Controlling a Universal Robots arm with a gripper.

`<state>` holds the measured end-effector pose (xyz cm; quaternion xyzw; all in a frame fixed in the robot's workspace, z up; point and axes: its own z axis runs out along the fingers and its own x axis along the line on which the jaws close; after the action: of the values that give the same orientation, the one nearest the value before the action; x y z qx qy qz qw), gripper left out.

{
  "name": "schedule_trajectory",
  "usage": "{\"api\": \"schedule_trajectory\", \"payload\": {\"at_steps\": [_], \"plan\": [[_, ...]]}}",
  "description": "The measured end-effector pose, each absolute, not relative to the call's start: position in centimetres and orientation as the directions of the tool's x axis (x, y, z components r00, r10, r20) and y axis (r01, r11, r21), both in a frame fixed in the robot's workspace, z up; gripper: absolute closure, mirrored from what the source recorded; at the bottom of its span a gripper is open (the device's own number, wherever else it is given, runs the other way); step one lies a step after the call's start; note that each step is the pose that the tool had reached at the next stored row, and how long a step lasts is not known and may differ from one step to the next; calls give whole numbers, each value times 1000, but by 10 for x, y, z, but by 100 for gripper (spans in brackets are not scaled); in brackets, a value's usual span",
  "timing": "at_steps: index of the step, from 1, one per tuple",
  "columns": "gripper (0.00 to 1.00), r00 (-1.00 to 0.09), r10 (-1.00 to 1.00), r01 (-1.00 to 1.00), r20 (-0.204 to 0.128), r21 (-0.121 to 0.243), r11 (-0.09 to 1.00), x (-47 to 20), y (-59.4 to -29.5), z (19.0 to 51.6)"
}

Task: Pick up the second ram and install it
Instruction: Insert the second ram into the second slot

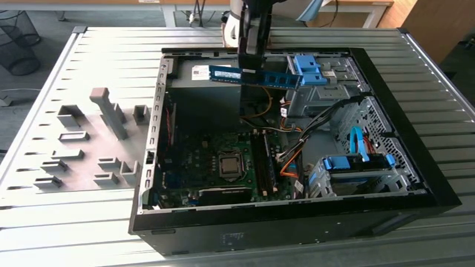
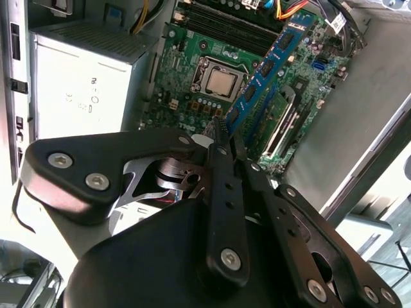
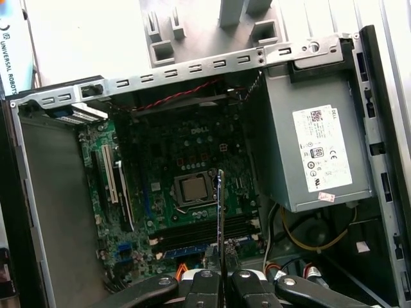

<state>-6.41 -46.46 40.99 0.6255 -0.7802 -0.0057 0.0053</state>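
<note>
The second ram (image 1: 255,75), a long blue board with dark chips, hangs level above the far part of the open computer case (image 1: 415,192). My gripper (image 1: 251,64) comes down from above and is shut on the stick near its middle. In the second wrist view the ram (image 2: 270,67) runs out from between the fingers of the gripper (image 2: 223,133) over the green motherboard (image 2: 186,51). The first wrist view has the ram (image 3: 220,218) edge-on as a thin line above the gripper (image 3: 220,277), over the long black memory slots (image 3: 202,232).
Grey fixture blocks (image 1: 97,139) stand on the slatted table at the exterior view's left. Inside the case are the processor (image 1: 230,165), memory slots (image 1: 263,161), a grey power supply (image 3: 314,147), orange and black cables (image 1: 293,158) and blue drive brackets (image 1: 356,162).
</note>
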Motion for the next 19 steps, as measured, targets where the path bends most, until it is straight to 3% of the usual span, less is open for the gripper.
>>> {"api": "schedule_trajectory", "payload": {"at_steps": [19], "plan": [[86,-244,-970,-970,2,15,244,-64,-465,409]]}}
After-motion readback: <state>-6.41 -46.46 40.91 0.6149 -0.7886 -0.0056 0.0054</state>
